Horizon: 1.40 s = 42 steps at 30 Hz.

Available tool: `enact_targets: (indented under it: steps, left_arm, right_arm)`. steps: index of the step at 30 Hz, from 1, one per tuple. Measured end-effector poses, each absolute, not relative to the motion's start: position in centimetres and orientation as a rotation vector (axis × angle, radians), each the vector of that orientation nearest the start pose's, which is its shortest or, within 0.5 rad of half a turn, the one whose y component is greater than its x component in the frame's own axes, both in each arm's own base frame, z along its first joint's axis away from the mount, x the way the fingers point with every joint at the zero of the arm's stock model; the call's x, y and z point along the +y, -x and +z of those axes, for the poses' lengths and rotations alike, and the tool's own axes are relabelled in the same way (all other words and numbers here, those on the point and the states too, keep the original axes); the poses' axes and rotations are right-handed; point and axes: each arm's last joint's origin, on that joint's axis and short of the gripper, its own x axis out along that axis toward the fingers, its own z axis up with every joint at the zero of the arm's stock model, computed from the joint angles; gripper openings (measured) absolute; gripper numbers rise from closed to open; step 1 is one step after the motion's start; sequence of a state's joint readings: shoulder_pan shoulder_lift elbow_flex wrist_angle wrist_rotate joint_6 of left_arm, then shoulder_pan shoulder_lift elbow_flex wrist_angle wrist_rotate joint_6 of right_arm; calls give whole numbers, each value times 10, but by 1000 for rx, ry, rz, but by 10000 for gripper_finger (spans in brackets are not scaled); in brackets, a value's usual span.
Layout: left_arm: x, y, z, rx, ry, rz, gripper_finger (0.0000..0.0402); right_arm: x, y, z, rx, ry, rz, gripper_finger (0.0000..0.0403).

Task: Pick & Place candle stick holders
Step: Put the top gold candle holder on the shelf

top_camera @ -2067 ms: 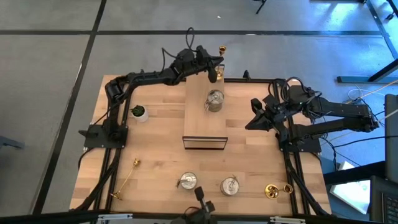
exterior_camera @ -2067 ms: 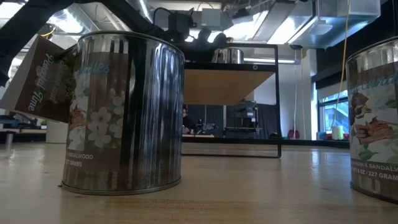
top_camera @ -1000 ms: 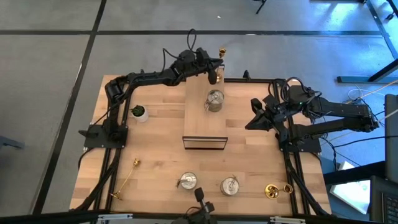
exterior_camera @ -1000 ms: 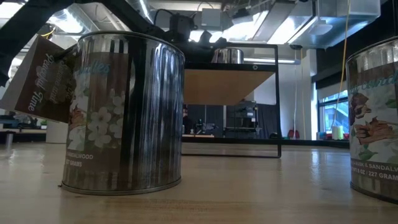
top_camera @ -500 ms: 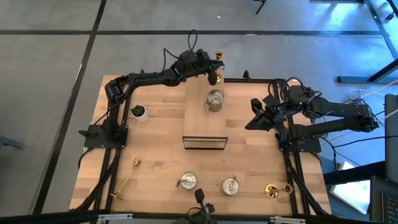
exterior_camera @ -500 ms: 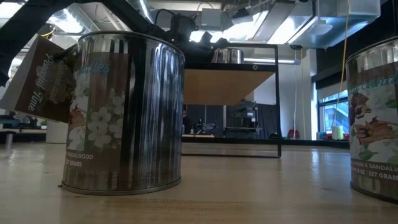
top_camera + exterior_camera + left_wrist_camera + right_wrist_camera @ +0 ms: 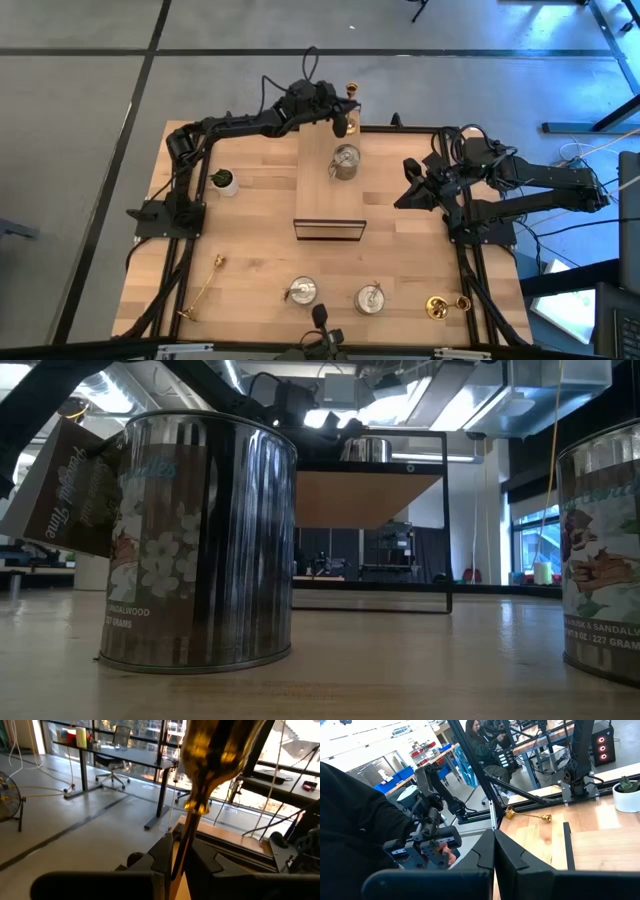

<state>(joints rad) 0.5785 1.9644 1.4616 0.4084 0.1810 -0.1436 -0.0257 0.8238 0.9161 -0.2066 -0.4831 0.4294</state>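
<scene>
L gripper (image 7: 176,851) was clamped on the thin stem of a gold candlestick (image 7: 212,760), jaws pinched nearly together w/ the stem between them; the flared gold cup stood above the fingers in the left wrist view. From above, that gripper (image 7: 343,110) hung at the table's 12 o'clock edge, just past the far end of the raised wooden shelf (image 7: 328,195), w/ the gold piece (image 7: 351,92) sticking out beyond the table rim.

R gripper (image 7: 493,851) was closed on nothing, fingers pressed flat together. It sat at approx 3 o'clock (image 7: 409,187), well apart from the shelf, arm folded back over its own base.

On the shelf, toward its 12 o'clock end, stood a squat silver holder (image 7: 345,161). Two more silver holders sat at 6 o'clock near the front edge, one (image 7: 301,291) left of the other (image 7: 370,298); both loomed large in the low view (image 7: 196,540) (image 7: 601,555). A second slim gold candlestick (image 7: 204,288) lay on its side at approx 7 o'clock, also seen in the right wrist view (image 7: 527,815). A short gold holder (image 7: 441,306) lay at approx 5 o'clock. A small white pot w/ green plant (image 7: 224,181) stood at 9 o'clock, near the L arm's base.

A person (image 7: 485,745) sat at a desk in the room beyond the table.
</scene>
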Motion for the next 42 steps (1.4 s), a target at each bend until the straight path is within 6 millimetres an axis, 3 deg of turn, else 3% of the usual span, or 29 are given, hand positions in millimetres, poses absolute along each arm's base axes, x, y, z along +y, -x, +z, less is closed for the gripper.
enact_targets:
  steps: [27,42]
  left_arm:
    - [247,-389,273,66,152,404,36]
    - [248,-388,272,51,260,413,36]
  right_arm:
    - [9,-172,369,206,-439,427,3]
    - [9,-172,369,204,-435,428,3]
